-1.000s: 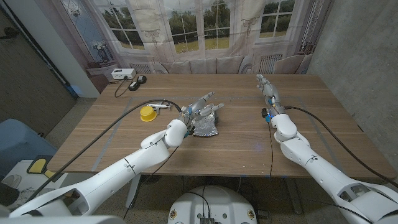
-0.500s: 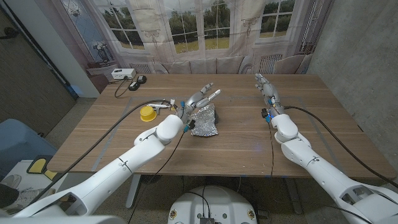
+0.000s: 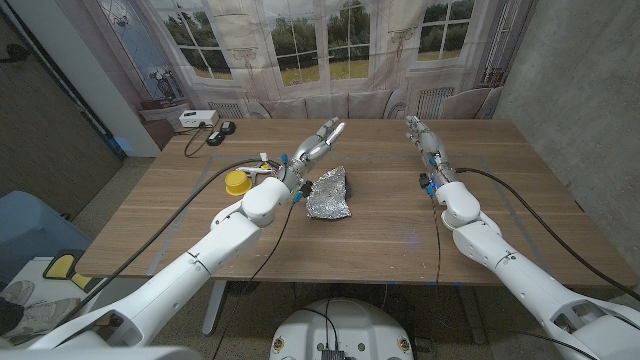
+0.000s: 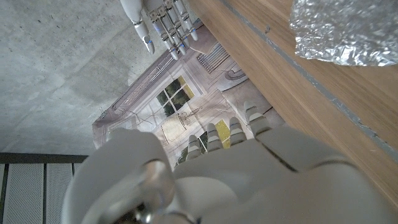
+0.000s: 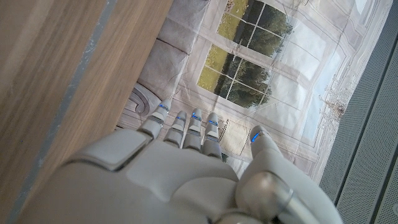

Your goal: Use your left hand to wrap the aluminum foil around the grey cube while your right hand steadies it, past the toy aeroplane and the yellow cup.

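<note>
While both hands (image 3: 318, 140) (image 3: 423, 137) hover open-fingered and unladen, the yellow cup (image 3: 236, 183) sits beside the left wrist, contents unclear.

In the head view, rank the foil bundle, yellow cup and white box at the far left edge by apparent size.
1. foil bundle
2. white box, though it lies farther away
3. yellow cup, close to the box; unsure

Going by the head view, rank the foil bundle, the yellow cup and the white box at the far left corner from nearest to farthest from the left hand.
From the left hand:
1. Foil bundle, just in front of it, toward the robot.
2. Yellow cup, out to the left.
3. White box, at the far left corner.
</note>
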Robot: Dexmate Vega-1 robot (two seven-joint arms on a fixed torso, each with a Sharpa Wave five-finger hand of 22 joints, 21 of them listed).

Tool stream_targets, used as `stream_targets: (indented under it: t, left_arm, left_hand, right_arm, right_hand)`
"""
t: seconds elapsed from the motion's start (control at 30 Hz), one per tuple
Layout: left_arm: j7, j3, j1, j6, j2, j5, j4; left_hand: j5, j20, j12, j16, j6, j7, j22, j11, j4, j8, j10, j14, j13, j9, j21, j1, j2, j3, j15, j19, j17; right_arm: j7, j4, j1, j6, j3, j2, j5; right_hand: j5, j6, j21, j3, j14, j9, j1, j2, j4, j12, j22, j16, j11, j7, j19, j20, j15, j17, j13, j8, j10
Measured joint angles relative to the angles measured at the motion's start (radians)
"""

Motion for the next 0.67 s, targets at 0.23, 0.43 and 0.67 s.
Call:
stream_targets:
  t: [0.23, 0.43, 0.67]
  left_arm:
    - [-0.019, -0.014, -0.012, -0.038, -0.023, -0.067, 0.03]
    - [-0.02, -0.029, -0.024, -0.092, -0.05, -0.116, 0.071]
    - [-0.004, -0.043, -0.034, -0.136, -0.089, -0.147, 0.138]
  left_hand:
    - [0.0, 0.002, 0.0, 0.005, 0.011, -0.001, 0.0, 0.0, 0.0, 0.001, 0.0, -0.003, -0.005, 0.0, 0.0, -0.002, 0.002, 0.0, -0.003, -0.009, -0.005]
    - [0.0, -0.001, 0.0, 0.005, 0.021, -0.012, 0.0, -0.004, 0.004, 0.004, -0.004, -0.017, -0.013, -0.001, 0.0, -0.011, 0.011, 0.004, -0.01, -0.023, -0.005]
    - [0.0, -0.002, -0.004, 0.0, 0.024, -0.019, 0.0, -0.012, 0.011, -0.001, -0.059, -0.083, -0.035, -0.005, 0.0, -0.034, 0.034, 0.011, -0.01, -0.099, -0.005]
  right_arm:
    - [0.011, -0.021, 0.0, -0.015, 0.0, -0.008, 0.006]
    - [0.044, -0.029, 0.005, -0.017, 0.007, -0.011, 0.035]
    - [0.088, -0.002, 0.033, -0.004, 0.012, 0.002, 0.069]
  right_hand:
    - [0.0, 0.004, 0.0, -0.004, 0.0, 0.0, 0.0, 0.0, 0.004, 0.0, 0.0, 0.0, 0.0, 0.004, 0.005, -0.005, 0.0, 0.0, 0.0, 0.0, 0.0]
    - [0.0, 0.004, 0.0, -0.006, 0.0, 0.0, -0.006, -0.006, 0.006, 0.0, 0.0, 0.0, 0.0, 0.004, 0.005, -0.005, 0.0, 0.002, 0.0, 0.0, 0.0]
    - [0.0, 0.004, 0.0, -0.009, 0.0, 0.0, -0.017, -0.012, 0.008, 0.0, 0.0, 0.0, 0.0, 0.004, 0.009, -0.001, 0.0, 0.002, 0.0, 0.0, 0.0]
